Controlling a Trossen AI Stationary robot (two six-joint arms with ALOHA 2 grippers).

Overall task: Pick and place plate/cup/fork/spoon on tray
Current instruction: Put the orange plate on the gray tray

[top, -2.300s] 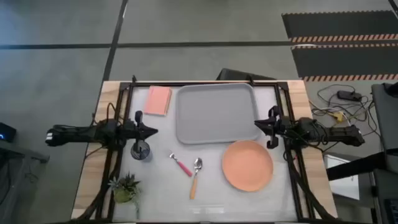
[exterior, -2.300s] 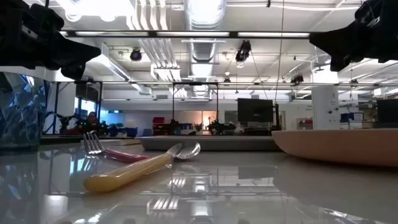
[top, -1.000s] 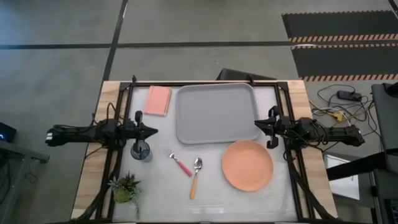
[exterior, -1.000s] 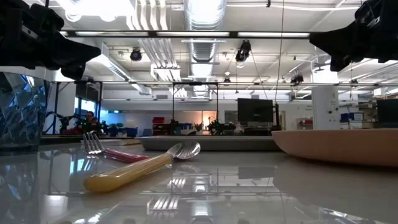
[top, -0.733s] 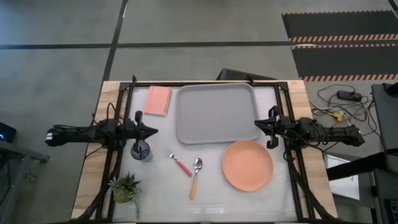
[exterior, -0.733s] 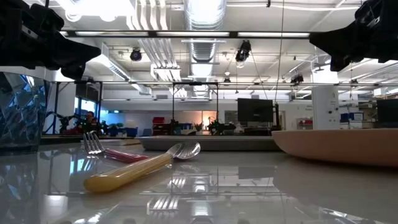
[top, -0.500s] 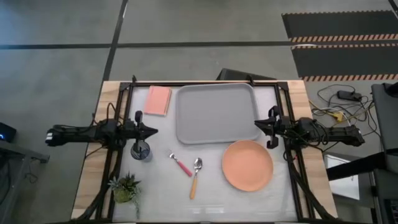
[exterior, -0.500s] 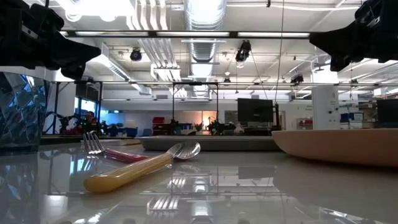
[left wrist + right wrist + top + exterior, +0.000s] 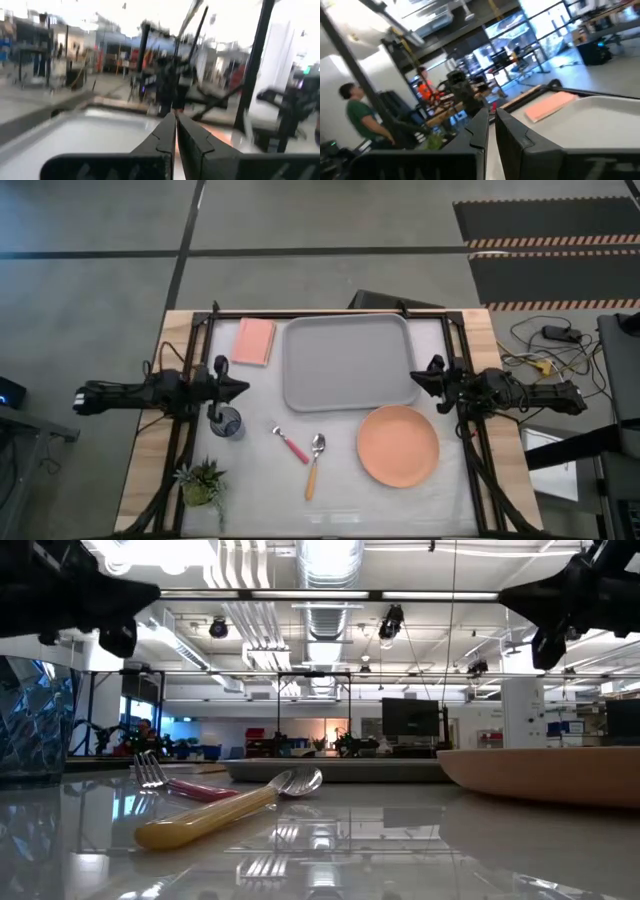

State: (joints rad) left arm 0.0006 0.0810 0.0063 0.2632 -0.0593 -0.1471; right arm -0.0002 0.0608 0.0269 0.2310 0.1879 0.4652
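Note:
The grey tray (image 9: 348,361) lies at the table's far middle. The salmon-orange plate (image 9: 398,446) lies flat near its right corner. The pink-handled fork (image 9: 291,444) and the orange-handled spoon (image 9: 313,464) lie side by side on the table. The dark cup (image 9: 226,422) stands upright at the left. My left gripper (image 9: 242,388) hovers just beyond the cup, shut and empty (image 9: 175,122). My right gripper (image 9: 418,376) hovers by the tray's right edge, above the plate's far side, shut and empty (image 9: 490,119).
A pink rectangular pad (image 9: 254,341) lies left of the tray. A small potted plant (image 9: 201,482) stands at the near left corner. A black frame (image 9: 330,312) runs around the table. People show in the room beyond in the right wrist view (image 9: 362,117).
Both arms have begun to move after holding still. My left gripper has risen slightly and turned at the wrist. My right gripper has turned at the wrist and stayed beside the tray.

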